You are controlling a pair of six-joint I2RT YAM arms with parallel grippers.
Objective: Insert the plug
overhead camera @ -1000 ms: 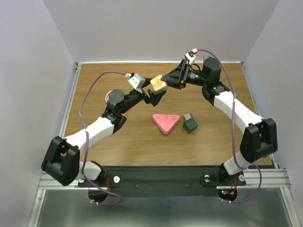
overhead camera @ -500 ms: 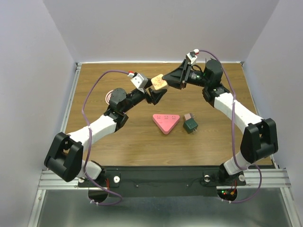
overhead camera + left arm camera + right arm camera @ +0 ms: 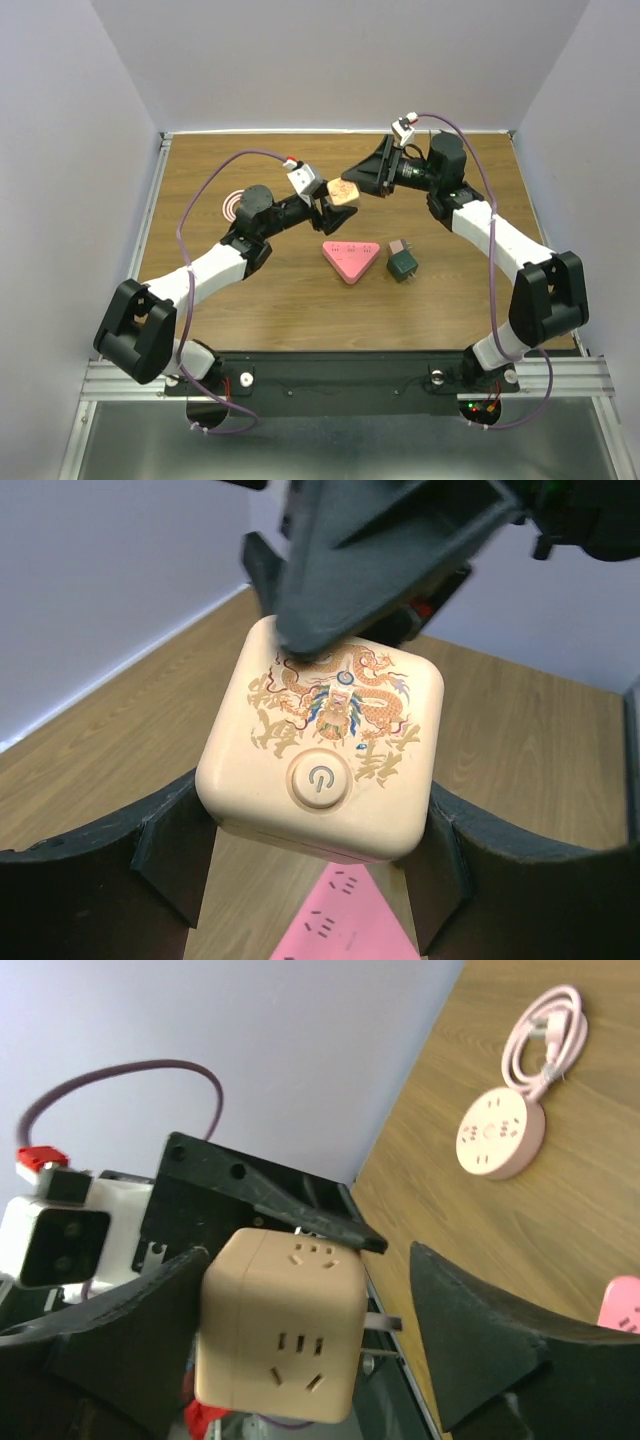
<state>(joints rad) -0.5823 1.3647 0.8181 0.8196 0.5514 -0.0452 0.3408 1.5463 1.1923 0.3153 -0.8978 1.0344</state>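
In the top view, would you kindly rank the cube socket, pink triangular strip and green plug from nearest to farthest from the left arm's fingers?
1. Cube socket: between the left fingers.
2. Pink triangular strip: table centre.
3. Green plug: right of that strip.

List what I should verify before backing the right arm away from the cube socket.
1. Left fingers clamp both sides of the cube socket: ok.
2. Right fingers clear of the cube: not ok; one stands apart, the other looks to touch its edge.
3. Cube held above the table: ok.
4. Pink triangular strip lies free on the table: ok.
5. Dark green plug beside the strip, nothing on it: ok.
6. Grip firm enough to hold alone: cannot tell.
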